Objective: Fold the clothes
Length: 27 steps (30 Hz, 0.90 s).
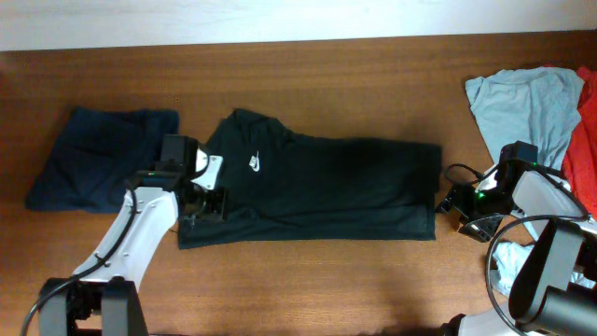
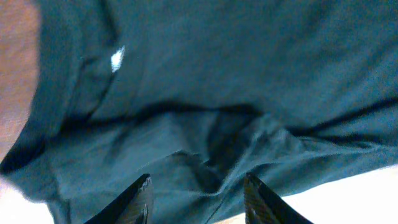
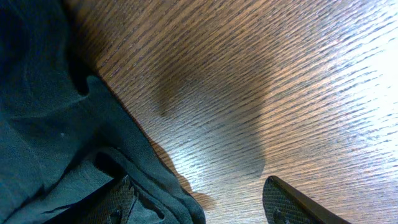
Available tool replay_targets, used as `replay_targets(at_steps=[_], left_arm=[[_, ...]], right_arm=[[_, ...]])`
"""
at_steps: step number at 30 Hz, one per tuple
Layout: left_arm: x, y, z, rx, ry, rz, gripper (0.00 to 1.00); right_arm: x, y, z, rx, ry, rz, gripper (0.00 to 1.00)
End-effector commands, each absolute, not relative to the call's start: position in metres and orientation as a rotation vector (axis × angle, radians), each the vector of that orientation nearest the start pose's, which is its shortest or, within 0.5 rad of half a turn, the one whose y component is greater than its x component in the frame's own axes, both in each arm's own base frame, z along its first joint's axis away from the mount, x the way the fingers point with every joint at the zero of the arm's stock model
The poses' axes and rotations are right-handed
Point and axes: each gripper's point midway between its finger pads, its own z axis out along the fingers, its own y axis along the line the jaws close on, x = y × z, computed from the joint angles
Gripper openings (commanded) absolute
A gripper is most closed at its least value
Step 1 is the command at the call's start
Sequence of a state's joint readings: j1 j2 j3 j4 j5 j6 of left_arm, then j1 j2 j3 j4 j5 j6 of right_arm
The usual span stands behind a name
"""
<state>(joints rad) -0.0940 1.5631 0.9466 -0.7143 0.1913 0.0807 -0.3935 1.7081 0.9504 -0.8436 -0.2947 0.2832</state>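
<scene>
The right arm (image 1: 550, 271) is nearest the overhead camera. The table (image 1: 326, 280) carries the black T-shirt (image 1: 326, 187), folded lengthwise at centre with its logo (image 1: 254, 166) up. The dark-navy garment (image 1: 103, 154) lies just beside it on the left. The light-blue garment (image 1: 522, 107) and red garment (image 1: 586, 140) lie at the far right. Left gripper (image 2: 196, 183): jaws parted, empty, over the shirt's lower left corner. Right gripper (image 3: 199, 181): jaws wide apart, empty, at the shirt's right edge.
</scene>
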Motion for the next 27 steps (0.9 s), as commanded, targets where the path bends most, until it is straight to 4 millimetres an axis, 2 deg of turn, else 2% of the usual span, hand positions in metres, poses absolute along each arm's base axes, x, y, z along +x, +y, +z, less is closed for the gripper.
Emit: replay_targets(at_steps=[1,4,10,15,22,24,27], left_arm=[[0.312,-0.065,0.050,0.471,2.834,-0.216,0.48],[0.311,-0.062,0.039,0.473,2.870,-0.192,0.47],[0.310,-0.074,0.021,0.516,2.893,-0.292,0.40],[0.311,-0.078,0.018,0.533,2.891,-0.294,0.39],[0.314,-0.081,0.019,0.537,2.871,-0.304,0.16],[0.313,-0.082,0.019,0.538,2.873,-0.315,0.17],[0.311,-0.081,0.019,0.538,2.883,-0.316,0.36]], right_arm=[[0.276,-0.060,0.021,1.018,2.903,0.473,0.72],[0.276,-0.060,0.021,1.018,2.904,0.473,0.72],[0.275,-0.061,0.021,1.019,2.905,0.468,0.72],[0.275,-0.061,0.021,1.019,2.905,0.468,0.72],[0.275,-0.061,0.021,1.019,2.905,0.468,0.72],[0.275,-0.061,0.021,1.019,2.905,0.468,0.72],[0.275,-0.061,0.021,1.019,2.905,0.468,0.72]])
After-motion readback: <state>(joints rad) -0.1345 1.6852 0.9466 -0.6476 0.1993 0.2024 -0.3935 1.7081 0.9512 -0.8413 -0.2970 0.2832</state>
